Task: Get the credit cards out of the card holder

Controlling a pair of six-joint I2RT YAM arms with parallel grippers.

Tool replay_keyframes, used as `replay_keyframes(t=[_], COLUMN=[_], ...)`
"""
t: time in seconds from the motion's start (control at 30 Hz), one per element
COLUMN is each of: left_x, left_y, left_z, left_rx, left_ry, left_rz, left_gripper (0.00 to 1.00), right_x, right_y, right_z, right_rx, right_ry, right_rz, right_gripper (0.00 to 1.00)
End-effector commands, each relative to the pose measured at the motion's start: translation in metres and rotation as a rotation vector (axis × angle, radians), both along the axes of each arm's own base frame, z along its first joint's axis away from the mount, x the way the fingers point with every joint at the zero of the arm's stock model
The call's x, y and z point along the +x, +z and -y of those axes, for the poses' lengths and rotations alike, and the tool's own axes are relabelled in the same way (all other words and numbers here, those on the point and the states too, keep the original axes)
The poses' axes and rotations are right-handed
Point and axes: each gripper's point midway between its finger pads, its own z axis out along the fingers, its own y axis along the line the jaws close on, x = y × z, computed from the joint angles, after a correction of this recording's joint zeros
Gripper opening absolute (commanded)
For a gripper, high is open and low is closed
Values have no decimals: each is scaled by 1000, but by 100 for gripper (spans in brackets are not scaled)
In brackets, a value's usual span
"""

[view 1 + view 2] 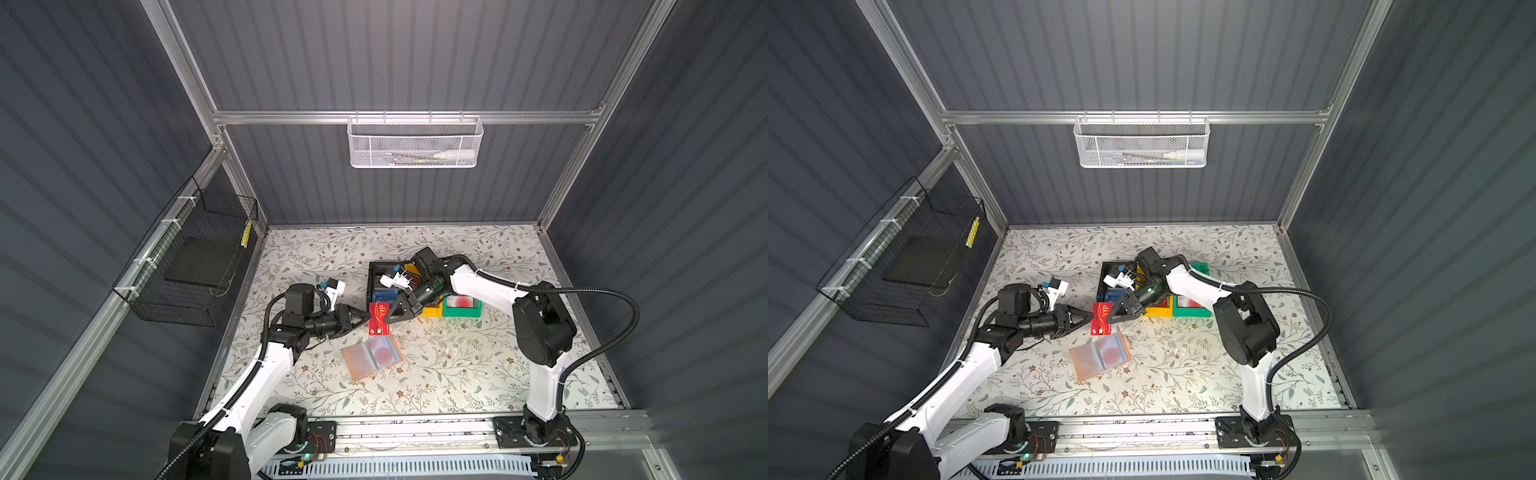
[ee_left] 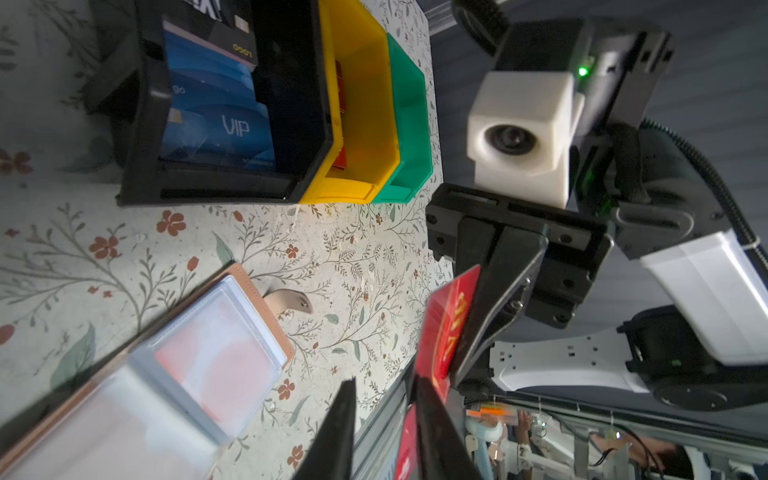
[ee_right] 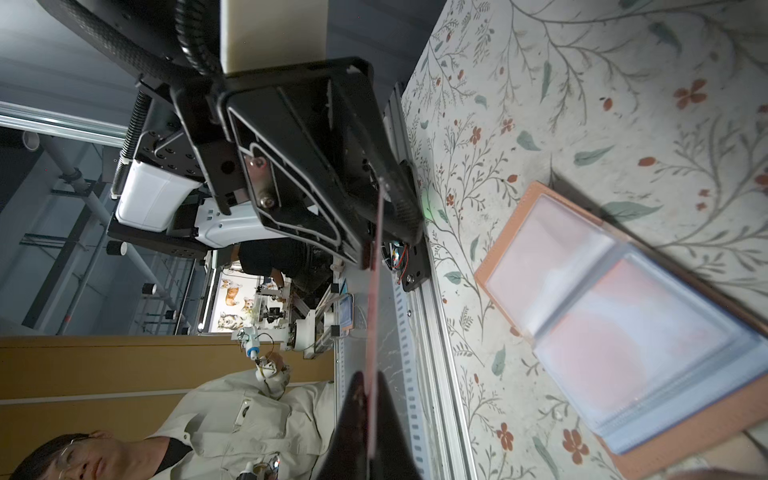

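Observation:
A red credit card (image 1: 379, 318) (image 1: 1101, 319) with VIP lettering hangs above the table between my two grippers. My right gripper (image 3: 370, 376) (image 1: 388, 319) is shut on one edge of it, and the card (image 3: 376, 291) shows edge-on there. My left gripper (image 2: 384, 382) (image 1: 368, 318) is open at the opposite edge. The card (image 2: 446, 328) lies against one of its fingers, and a gap separates it from the other. The tan card holder (image 1: 372, 356) (image 1: 1100, 356) (image 2: 166, 374) lies open on the table just in front, and a white-and-red card (image 1: 384, 351) shows through a clear sleeve.
A black bin (image 2: 141, 124) (image 1: 374, 270) behind the grippers holds blue VIP cards (image 2: 220, 129). A yellow bin (image 2: 365, 104) (image 1: 430, 311) and a green bin (image 2: 411, 104) (image 1: 461, 311) stand beside it under the right arm. A person sits beyond the front rail in the right wrist view.

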Motion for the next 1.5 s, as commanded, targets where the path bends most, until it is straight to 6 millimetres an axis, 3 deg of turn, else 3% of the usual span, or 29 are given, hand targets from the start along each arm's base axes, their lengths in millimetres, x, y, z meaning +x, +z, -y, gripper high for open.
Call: replay_keyframes(t=[0.0, 0.13, 0.37, 0.7, 0.93, 1.17, 1.3, 1.47], left_x=[2, 7, 27, 43, 48, 52, 52, 47], left_y=[1, 8, 19, 35, 28, 28, 26, 24], left_z=[-11, -16, -18, -20, -11, -1, 1, 4], left_rx=[41, 11, -144, -187, -219, -227, -220, -183], left_ry=[74, 147, 266, 320, 318, 292, 285, 241], left_rz=[16, 49, 104, 173, 165, 168, 163, 151], left_gripper=[43, 50, 48, 51, 51, 35, 20, 4], right_x=[16, 45, 82, 79, 72, 69, 68, 68], right_y=[30, 37, 39, 28, 27, 24, 23, 18], right_z=[-6, -8, -19, -29, -37, -45, -44, -33], right_rx=[77, 58, 71, 61, 67, 65, 66, 31], right_ry=[-57, -198, -396, -411, -380, -367, -359, -353], right_rz=[62, 81, 25, 6, 4, -1, -5, 2], right_gripper=[0, 0, 0, 0, 0, 0, 0, 23])
